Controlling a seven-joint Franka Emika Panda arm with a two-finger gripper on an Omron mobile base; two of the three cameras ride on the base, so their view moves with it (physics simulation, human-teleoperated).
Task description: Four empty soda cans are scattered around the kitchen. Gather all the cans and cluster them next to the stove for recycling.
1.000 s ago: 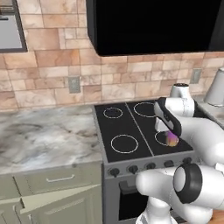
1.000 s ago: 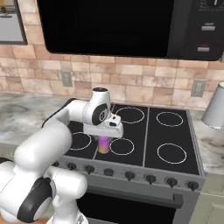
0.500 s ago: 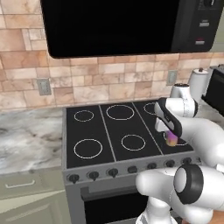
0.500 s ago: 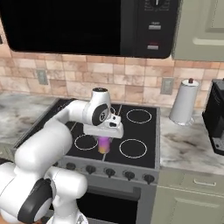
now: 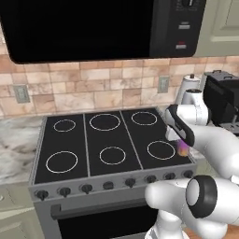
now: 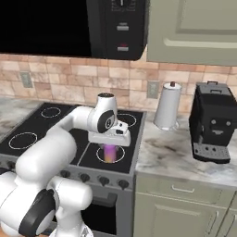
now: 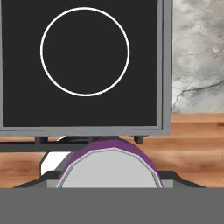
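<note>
**Purple can in my grip in front of the stove's right end**

My gripper [image 6: 110, 147] is clenched on the purplish-pink soda can [image 6: 110, 153], held upright just in front of the stove, short of the front right burner [image 5: 161, 150]. Looking down along my hand, I see the can's silver top [image 7: 108, 168] closest, then the black glass, with marble counter [image 6: 171, 155] beside it. Farther right stand a paper-towel roll [image 6: 167, 106] and a black coffee machine [image 6: 213, 121].
</note>
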